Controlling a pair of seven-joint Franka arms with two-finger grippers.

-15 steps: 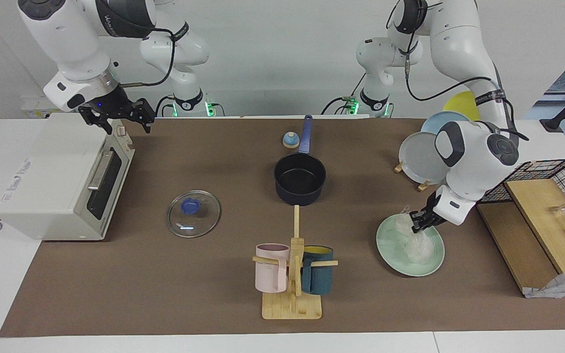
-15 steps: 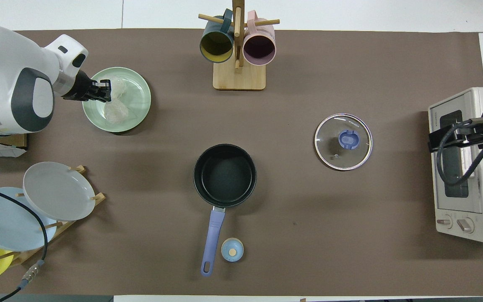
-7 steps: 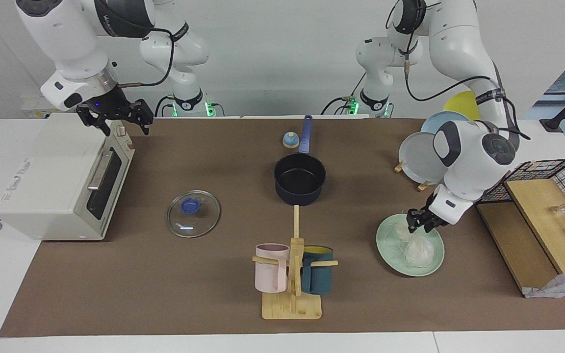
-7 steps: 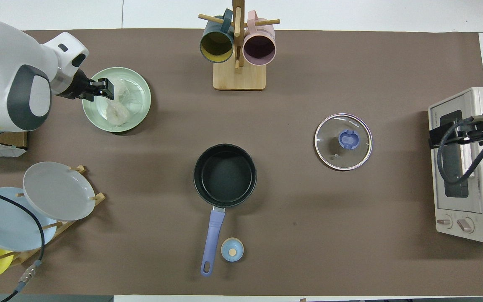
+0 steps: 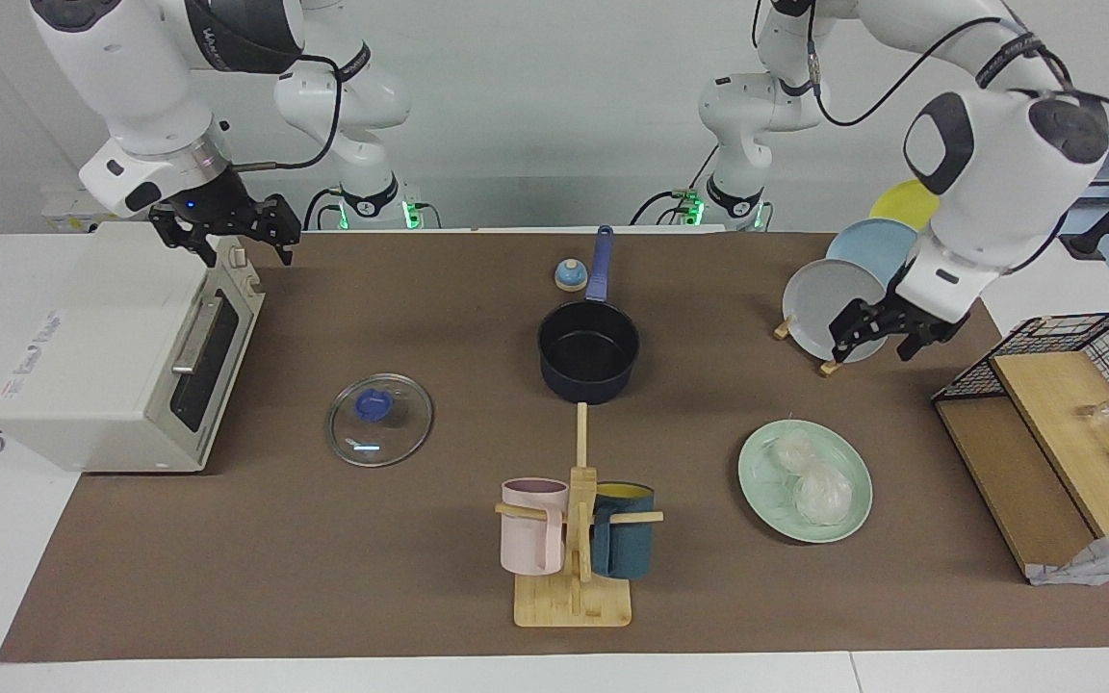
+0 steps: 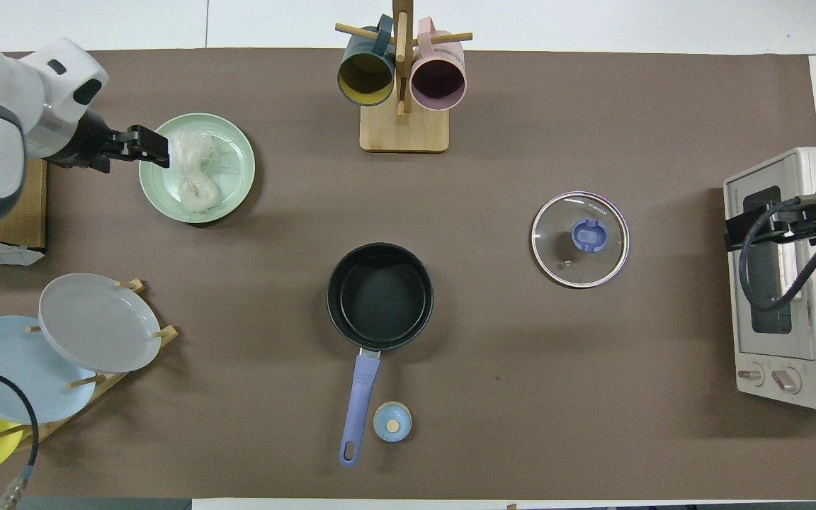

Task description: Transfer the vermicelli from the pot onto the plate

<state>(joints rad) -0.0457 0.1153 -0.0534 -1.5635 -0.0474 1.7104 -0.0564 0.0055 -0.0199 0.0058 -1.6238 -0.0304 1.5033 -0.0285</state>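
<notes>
The vermicelli (image 5: 810,476), two whitish wrapped lumps, lies on the pale mint-green plate (image 5: 755,493) at the left arm's end of the table; both also show in the overhead view, the vermicelli (image 6: 193,170) on the plate (image 6: 236,164). The dark navy pot (image 5: 588,351) stands empty mid-table with its blue handle toward the robots, and shows in the overhead view (image 6: 380,296). My left gripper (image 5: 877,345) is open and empty, up in the air over the mat by the plate's rim (image 6: 155,146). My right gripper (image 5: 227,231) waits open over the toaster oven.
A glass lid (image 5: 379,419) lies toward the right arm's end beside the toaster oven (image 5: 121,346). A mug stand (image 5: 574,539) holds two mugs. A plate rack (image 5: 819,308) and a wire basket (image 5: 1074,385) stand near the mint plate. A small blue knob (image 5: 570,275) lies by the pot handle.
My left gripper has let go of the vermicelli, risen well above the plate and drawn back toward the left arm's end. The vermicelli has settled on the plate. The right arm barely moved.
</notes>
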